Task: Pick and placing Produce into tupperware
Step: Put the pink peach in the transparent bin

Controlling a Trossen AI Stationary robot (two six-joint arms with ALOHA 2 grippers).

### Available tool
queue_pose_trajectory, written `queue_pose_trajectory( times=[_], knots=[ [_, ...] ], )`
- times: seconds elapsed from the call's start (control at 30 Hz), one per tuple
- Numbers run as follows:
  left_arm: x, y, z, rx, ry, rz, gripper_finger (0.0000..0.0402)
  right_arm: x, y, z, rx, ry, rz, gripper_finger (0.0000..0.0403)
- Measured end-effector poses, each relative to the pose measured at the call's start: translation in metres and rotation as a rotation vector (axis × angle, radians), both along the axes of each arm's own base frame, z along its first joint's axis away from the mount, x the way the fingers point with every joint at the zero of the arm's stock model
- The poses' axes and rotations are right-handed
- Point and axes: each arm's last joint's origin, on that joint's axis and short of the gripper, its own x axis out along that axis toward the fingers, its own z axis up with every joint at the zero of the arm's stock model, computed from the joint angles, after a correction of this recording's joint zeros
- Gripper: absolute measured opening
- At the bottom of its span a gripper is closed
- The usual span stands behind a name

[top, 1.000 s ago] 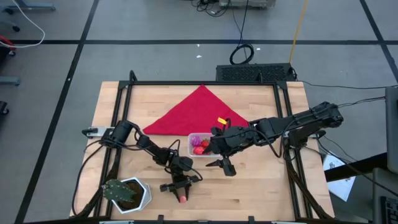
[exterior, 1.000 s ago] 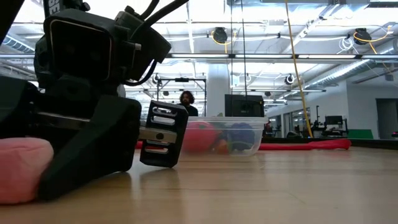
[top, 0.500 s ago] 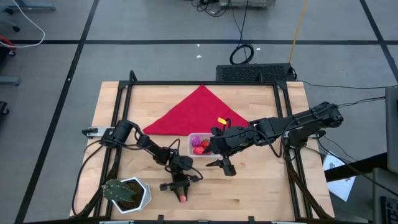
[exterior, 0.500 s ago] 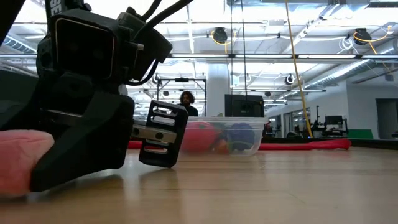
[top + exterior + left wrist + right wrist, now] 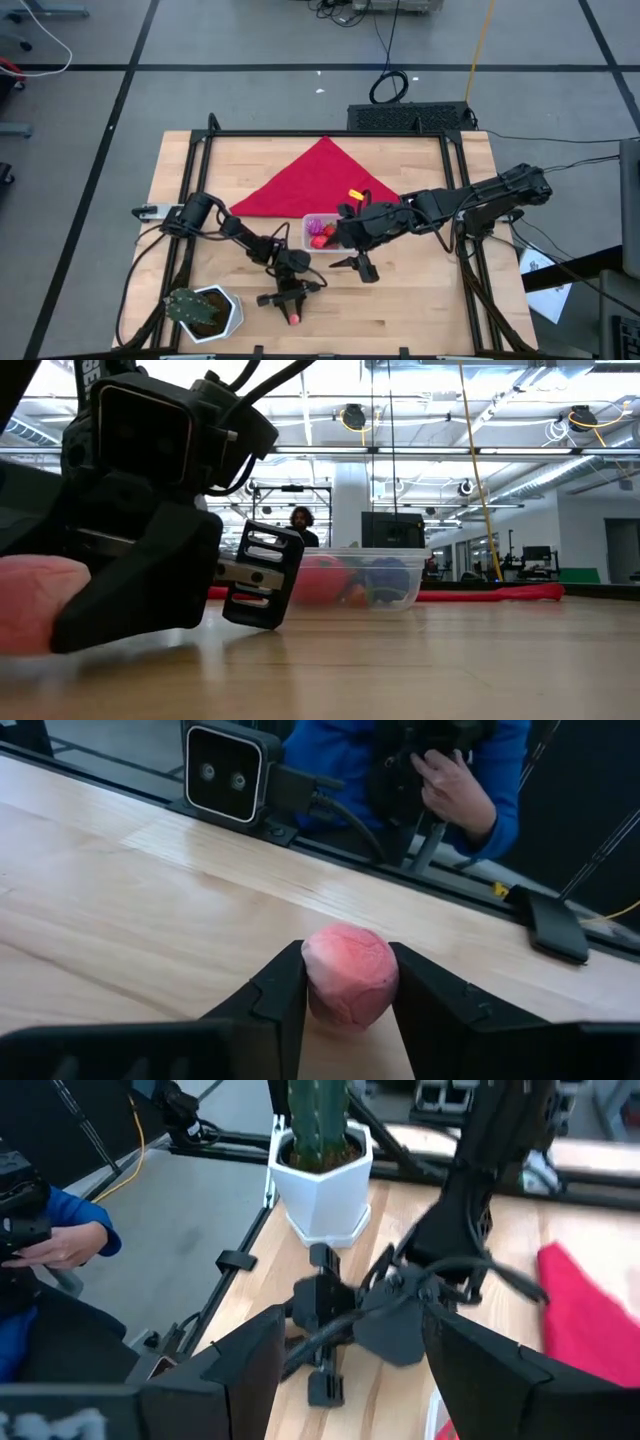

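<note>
Gripping a red toy fruit [image 5: 349, 974] near the worktop's front edge, the left gripper [image 5: 291, 311] had one piece left; several filled the tub [image 5: 321, 232], where the right gripper [image 5: 358, 268] waited, fingers apart.

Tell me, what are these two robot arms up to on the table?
The left gripper has shut on a small pink-red toy fruit at the table's near edge. The clear tub, farther in beside a red cloth, already holds a few toy fruits. The right gripper waits open next to the tub.
</note>
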Motion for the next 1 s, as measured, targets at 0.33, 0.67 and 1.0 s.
queue_pose_trajectory(
  times=[0.33,0.67,1.0],
  knots=[
    [0.002,0.010,0.003,-0.046,0.043,-0.019,0.0129,-0.002,-0.016,0.015,-0.059,-0.107,-0.003,0.0228],
    [0.003,0.013,0.020,0.012,0.017,0.045,0.0129,-0.030,-0.031,0.047,-0.041,-0.212,-0.034,0.0228],
    [0.000,0.019,0.054,0.060,-0.040,0.083,0.0129,-0.038,-0.030,0.053,-0.042,-0.226,-0.024,0.0228]
  ],
)
